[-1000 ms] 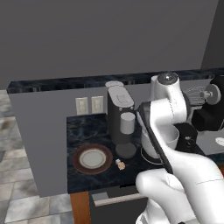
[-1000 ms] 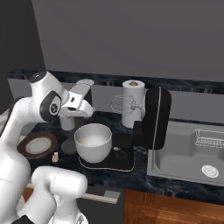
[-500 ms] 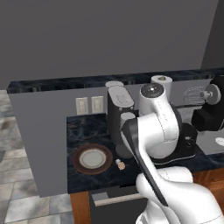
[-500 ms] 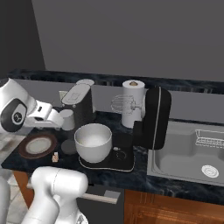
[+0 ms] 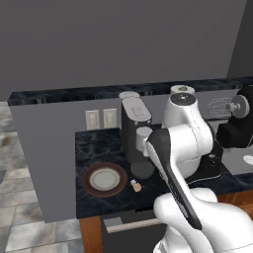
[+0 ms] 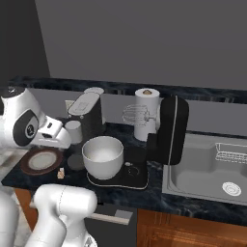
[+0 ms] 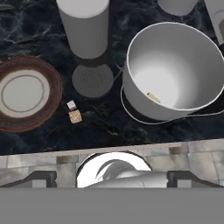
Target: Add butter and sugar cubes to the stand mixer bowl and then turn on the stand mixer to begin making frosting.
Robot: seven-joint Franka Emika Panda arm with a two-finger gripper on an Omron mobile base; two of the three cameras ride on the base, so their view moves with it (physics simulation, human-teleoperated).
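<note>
- A dark marbled counter [image 7: 39, 26] runs under a grey wall, with a sink [image 6: 202, 176] at its far right in the right base view.
- At the left sits the plate [image 7: 22, 92], white with a brown rim, and nothing lies on it.
- Just right of the plate's rim, the 2 sugar cubes [image 7: 73, 112] lie on the bare counter, 1 whitish and 1 tan, touching or nearly so; they also show in the left base view [image 5: 135, 185].
- Behind them stands the grey coffee machine [image 6: 88, 113] with a small cup [image 7: 85, 24] over its round drip tray.
- Further right is the stand mixer bowl [image 7: 173, 72], resting on the flat base of the stand mixer [image 6: 169, 130], whose head is tilted up with the whisk clear.
- Inside the bowl a small pale yellow sliver rests on the floor, which I judge to be the butter [image 7: 153, 97]; so the butter step looks done.
- The gripper's fingertips are visible at the bottom of the hand view, spread wide apart, so it is released and holds nothing.
- The cubes lie toward the lower left of the hand view and left of the bowl, so the next move probably calls for shifting left and descending.
</note>
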